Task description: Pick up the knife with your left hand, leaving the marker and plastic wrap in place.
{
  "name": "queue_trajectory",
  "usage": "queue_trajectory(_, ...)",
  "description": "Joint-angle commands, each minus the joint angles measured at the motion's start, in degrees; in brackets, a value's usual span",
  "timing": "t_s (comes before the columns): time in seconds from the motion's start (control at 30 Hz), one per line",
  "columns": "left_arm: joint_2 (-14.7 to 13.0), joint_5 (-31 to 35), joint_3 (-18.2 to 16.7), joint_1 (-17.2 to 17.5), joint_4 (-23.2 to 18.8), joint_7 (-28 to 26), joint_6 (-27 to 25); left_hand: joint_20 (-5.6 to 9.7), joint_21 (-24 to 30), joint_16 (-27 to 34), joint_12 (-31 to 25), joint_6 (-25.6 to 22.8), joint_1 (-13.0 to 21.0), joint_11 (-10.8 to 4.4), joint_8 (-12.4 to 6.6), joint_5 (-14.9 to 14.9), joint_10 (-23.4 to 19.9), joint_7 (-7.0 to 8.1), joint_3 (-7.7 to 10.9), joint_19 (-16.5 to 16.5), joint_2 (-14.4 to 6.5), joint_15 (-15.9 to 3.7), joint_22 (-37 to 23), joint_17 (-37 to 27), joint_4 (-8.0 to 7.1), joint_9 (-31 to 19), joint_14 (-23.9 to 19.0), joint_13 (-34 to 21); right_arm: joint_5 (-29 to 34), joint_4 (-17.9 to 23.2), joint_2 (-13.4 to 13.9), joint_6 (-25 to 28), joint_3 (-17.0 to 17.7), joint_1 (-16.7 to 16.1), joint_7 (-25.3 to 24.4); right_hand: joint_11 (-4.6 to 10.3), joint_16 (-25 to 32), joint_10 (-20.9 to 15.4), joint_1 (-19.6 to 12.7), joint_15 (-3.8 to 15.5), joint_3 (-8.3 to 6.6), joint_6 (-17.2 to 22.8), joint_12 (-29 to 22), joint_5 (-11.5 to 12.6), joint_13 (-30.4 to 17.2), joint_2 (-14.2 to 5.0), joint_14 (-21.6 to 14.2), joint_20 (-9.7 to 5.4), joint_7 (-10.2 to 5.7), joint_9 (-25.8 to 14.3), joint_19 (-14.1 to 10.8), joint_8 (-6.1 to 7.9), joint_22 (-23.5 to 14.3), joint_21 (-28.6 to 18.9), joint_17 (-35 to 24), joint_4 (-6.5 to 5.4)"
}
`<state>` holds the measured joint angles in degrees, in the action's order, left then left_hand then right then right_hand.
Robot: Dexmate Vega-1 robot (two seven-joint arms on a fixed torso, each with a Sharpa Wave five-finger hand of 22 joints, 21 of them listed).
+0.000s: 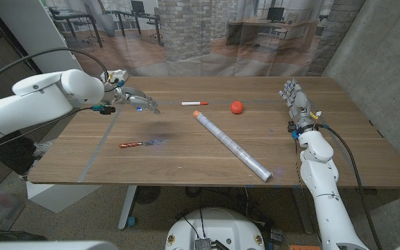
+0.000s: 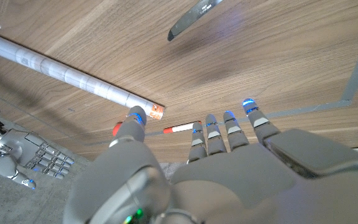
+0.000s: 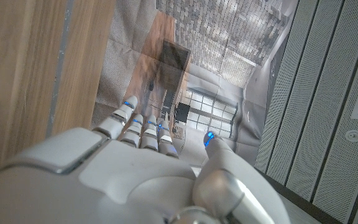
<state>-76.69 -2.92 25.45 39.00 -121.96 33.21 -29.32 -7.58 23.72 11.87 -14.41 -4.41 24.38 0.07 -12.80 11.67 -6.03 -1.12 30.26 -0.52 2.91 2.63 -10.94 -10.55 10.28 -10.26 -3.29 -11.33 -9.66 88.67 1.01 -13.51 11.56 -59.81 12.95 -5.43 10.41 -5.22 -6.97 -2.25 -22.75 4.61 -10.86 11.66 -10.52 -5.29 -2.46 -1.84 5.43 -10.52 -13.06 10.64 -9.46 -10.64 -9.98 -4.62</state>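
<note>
Wooden surface [image 1: 186, 156] carries all items. Left hand [image 1: 132, 97] raised above surface, fingers [image 2: 216, 134] extended and apart, holding nothing. Knife [image 1: 139, 144], red handle, flat on surface, below and nearer robot than left fingertips, apart from them. Marker [image 1: 194, 103] beyond fingertips, toward table middle; plastic wrap [image 1: 232, 145] roll lying diagonal past it, red ball [image 1: 236, 107] just beside its far end. Right hand [image 1: 295, 97] at right edge of surface, fingers straight, slightly apart, empty.
</note>
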Motion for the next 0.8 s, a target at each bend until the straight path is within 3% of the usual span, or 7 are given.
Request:
queue_trajectory(0.03,0.7,6.4,3.1,-4.2,-1.5,6.5,-2.7,-0.09,-0.1,0.3,-0.2,-0.5,1.6,-0.08,-0.28,0.4,-0.5,-0.03,0.44,0.4,-0.2,-0.05,-0.2,-0.2,0.29,-0.3,-0.6,-0.3,-0.1,-0.4,-0.2,-0.6,0.1,0.2,-0.3,0.07,0.5,-0.4,0.4,-0.22,0.42,0.2,-0.1,0.4,-0.2,-0.01,-0.5,-0.07,0.14,-0.1,-0.3,0.42,-0.3,-0.4,-0.3,-0.09)
queue_trajectory(0.27,1.4,11.8,5.6,-7.0,-2.8,11.4,-4.1,-0.13,-0.5,-0.1,0.3,0.2,4.7,-0.09,0.08,0.7,0.4,0.01,1.02,0.2,0.0,0.23,-0.1,-0.3,0.49,-0.4,0.1,-0.5,-0.2,-1.0,-0.3,-1.0,0.2,0.4,-0.4,0.02,0.5,-1.0,0.5,-0.22,0.49,0.4,-0.3,0.4,-0.2,0.01,-0.6,-0.08,0.17,-0.1,-0.3,0.45,-0.3,-0.4,-0.3,-0.14)
queue_trajectory(0.6,1.5,16.4,6.5,-7.9,-4.6,14.6,-4.8,-0.01,-1.0,-0.4,0.6,1.0,8.1,-0.15,0.39,1.0,1.1,-0.18,1.56,-0.1,0.3,0.32,-0.1,-0.3,0.55,-0.4,0.8,-0.7,-0.2,-1.5,-0.5,-1.8,0.3,0.7,-0.5,-0.07,0.5,-1.2,0.6,-0.18,0.55,0.4,-0.3,0.5,-0.2,0.03,-0.7,-0.11,0.18,-0.1,-0.4,0.46,-0.3,-0.4,-0.3,-0.17)
queue_trajectory(0.8,1.5,19.6,7.2,-8.5,-5.4,16.8,-5.6,-0.36,-1.2,-0.2,0.5,1.0,12.4,-0.71,0.33,1.3,1.3,-0.95,2.36,0.2,0.2,0.36,-0.1,-0.5,0.51,-0.6,0.6,-1.1,-0.3,-1.6,-0.6,-2.2,0.3,0.8,-0.6,0.02,0.5,-1.3,0.6,-0.13,0.59,0.6,-0.4,0.5,-0.2,0.04,-0.8,-0.1,0.17,-0.1,-0.5,0.49,-0.3,-0.4,-0.3,-0.19)
